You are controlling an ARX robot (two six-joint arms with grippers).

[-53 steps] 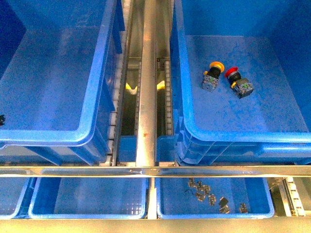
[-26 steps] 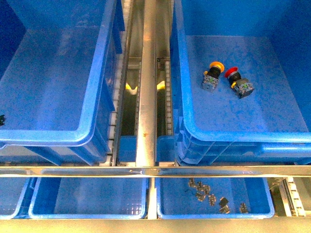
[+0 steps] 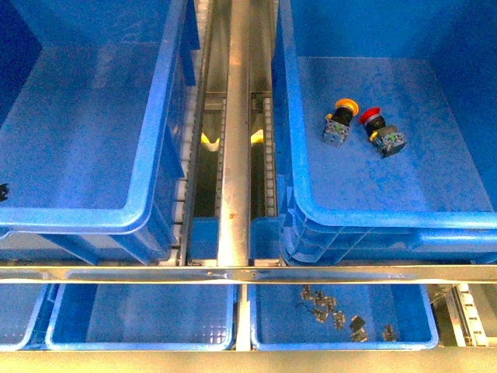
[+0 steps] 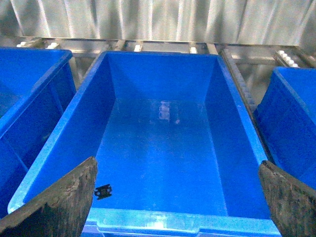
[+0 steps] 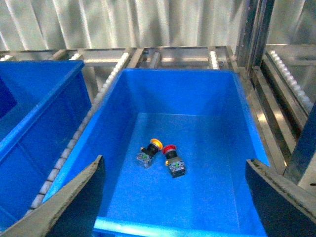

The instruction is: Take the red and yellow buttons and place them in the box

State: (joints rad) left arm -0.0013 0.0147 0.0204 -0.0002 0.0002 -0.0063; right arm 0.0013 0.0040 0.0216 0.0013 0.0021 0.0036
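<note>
The yellow button (image 3: 339, 118) and the red button (image 3: 379, 129) lie tipped on their sides, close together, on the floor of the large blue box (image 3: 373, 217) on the right. In the right wrist view the yellow button (image 5: 149, 152) and red button (image 5: 172, 160) lie well below my right gripper (image 5: 174, 159), which hangs open above the box's near rim (image 5: 163, 228). My left gripper (image 4: 176, 165) is open over a second large blue box (image 4: 163, 221). That one holds only a small black piece (image 4: 102, 191). Neither arm shows in the front view.
The left large box (image 3: 70, 219) and the right one flank a metal rail (image 3: 233, 155) with roller tracks. A horizontal metal bar (image 3: 248, 273) crosses in front. Below it are shallow blue trays (image 3: 140, 315), one holding several small grey parts (image 3: 342, 315).
</note>
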